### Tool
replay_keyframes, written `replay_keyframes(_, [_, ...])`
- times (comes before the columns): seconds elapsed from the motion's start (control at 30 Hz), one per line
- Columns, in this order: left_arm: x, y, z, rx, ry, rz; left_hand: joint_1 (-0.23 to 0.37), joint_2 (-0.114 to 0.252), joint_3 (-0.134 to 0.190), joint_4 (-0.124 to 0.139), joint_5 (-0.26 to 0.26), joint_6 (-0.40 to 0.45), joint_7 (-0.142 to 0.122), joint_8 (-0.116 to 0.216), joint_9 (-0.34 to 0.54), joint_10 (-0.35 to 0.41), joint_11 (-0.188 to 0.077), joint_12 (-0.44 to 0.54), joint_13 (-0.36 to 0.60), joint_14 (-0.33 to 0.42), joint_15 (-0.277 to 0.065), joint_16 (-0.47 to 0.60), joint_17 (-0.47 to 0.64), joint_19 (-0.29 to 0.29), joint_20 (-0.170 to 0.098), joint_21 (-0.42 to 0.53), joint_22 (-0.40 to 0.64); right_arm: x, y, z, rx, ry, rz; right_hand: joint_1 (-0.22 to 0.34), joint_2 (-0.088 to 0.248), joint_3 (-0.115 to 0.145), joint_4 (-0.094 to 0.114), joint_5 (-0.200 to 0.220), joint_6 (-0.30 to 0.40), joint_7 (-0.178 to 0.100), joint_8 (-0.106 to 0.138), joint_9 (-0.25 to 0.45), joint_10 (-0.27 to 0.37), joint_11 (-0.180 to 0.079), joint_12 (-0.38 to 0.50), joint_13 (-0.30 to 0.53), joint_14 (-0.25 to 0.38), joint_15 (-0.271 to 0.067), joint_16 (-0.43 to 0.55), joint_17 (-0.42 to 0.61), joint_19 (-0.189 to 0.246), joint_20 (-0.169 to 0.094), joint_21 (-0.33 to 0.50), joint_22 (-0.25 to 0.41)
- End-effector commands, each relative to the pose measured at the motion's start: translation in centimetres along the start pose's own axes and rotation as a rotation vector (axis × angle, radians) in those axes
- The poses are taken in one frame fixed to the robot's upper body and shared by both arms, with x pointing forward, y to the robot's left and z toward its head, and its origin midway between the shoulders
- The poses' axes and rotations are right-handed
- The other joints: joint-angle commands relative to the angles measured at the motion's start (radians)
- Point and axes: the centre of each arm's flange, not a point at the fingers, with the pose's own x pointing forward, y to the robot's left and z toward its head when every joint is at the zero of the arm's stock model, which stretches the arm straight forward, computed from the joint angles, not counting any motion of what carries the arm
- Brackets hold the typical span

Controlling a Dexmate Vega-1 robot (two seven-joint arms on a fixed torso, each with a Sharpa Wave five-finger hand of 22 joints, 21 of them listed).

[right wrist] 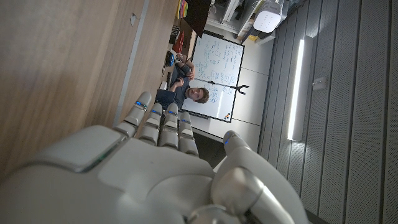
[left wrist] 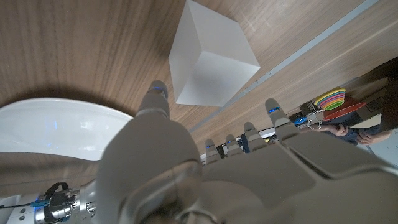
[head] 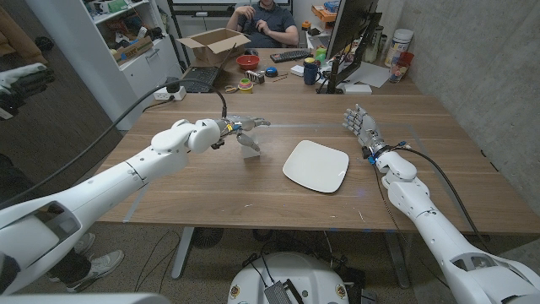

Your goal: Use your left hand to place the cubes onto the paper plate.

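Wooden table (head: 253, 190): it carried a single white cube (head: 251, 147) and a white paper plate (head: 315, 165); the two lay near each other but apart, the cube on the robot's left of the plate
Cube: it stood on the bare wood, not on the plate; in the left wrist view the cube (left wrist: 208, 56) showed as a clean white block resting on the grain, just beyond the fingertips (left wrist: 155, 93)
Left hand (head: 240, 129): it hovered just above and beside the cube with fingers spread and reaching forward; it held nothing; no finger could be seen pressing on the cube, though contact could not be ruled out from the head view
Right hand (head: 363, 129): it stood upright on its edge on the far side of the plate, fingers straight and apart, holding nothing; the right wrist view showed the hand (right wrist: 155, 174) extended in the same way over the wood
Plate: it was bare in the head view, with no cube on it; its rim (left wrist: 56, 109) also showed in the left wrist view
Progress: judged from this, the task was at its start; no cube had been placed; the one visible cube was yet to be gripped, lifted, carried across to the plate and released
Background: a person (head: 266, 21) sat behind the table at a cluttered desk; a cardboard box (head: 213, 44) stood nearby
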Motion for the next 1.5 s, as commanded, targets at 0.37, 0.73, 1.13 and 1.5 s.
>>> replay_keyframes(0.37, [0.68, 0.00, 0.65, 0.036, -0.013, -0.102, 0.062, 0.028, 0.025, -0.004, -0.025, 0.020, -0.004, 0.012, 0.001, 0.034, 0.004, 0.010, 0.004, 0.060, -0.008, 0.016, 0.005, 0.082, 0.001, 0.035, 0.006, -0.08, -0.10, -0.10, 0.003, -0.004, 0.001, -0.011, 0.000, 0.001, 0.008, 0.005, 0.003, 0.005, 0.007, 0.003, 0.004, 0.005, 0.003, 0.002, 0.006, 0.007, 0.003, 0.004, 0.006, 0.009, -0.003, 0.003])
replay_keyframes(0.73, [0.74, 0.08, 0.77, 0.058, -0.013, -0.091, 0.171, 0.062, 0.050, -0.013, -0.075, 0.077, -0.004, 0.030, -0.001, 0.061, 0.018, 0.000, 0.004, 0.137, -0.049, 0.016, 0.014, 0.290, -0.079, 0.114, 0.000, -0.09, -0.19, -0.10, 0.006, -0.007, 0.000, -0.014, 0.000, -0.001, 0.009, 0.005, 0.003, 0.007, 0.007, 0.003, 0.005, 0.004, 0.003, 0.002, 0.006, 0.009, 0.003, 0.004, 0.006, 0.011, -0.006, 0.003])
replay_keyframes(1.13, [0.78, 0.09, 0.83, 0.059, -0.004, -0.065, 0.320, 0.102, 0.094, -0.028, -0.106, 0.140, -0.003, 0.046, -0.003, 0.091, 0.023, -0.005, 0.004, 0.190, -0.073, 0.014, 0.023, 0.452, -0.187, 0.184, -0.008, -0.13, -0.27, -0.08, 0.005, -0.008, -0.002, -0.019, -0.002, -0.003, 0.012, 0.005, 0.004, 0.008, 0.007, 0.003, 0.006, 0.006, 0.004, 0.002, 0.007, 0.012, 0.003, 0.004, 0.008, 0.014, -0.008, 0.003])
replay_keyframes(1.5, [0.82, 0.14, 0.73, 0.051, 0.016, -0.069, 0.418, 0.096, 0.096, -0.011, -0.122, 0.287, -0.004, 0.085, -0.003, 0.265, -0.006, 0.031, 0.006, 0.394, -0.142, 0.063, 0.037, 0.593, -0.250, 0.281, -0.009, -0.15, -0.22, 0.02, 0.004, -0.021, -0.007, -0.025, -0.004, -0.006, 0.015, 0.005, 0.004, 0.005, 0.007, 0.003, 0.005, 0.005, 0.003, 0.002, 0.010, 0.012, 0.004, 0.005, 0.011, 0.013, -0.009, 0.004])
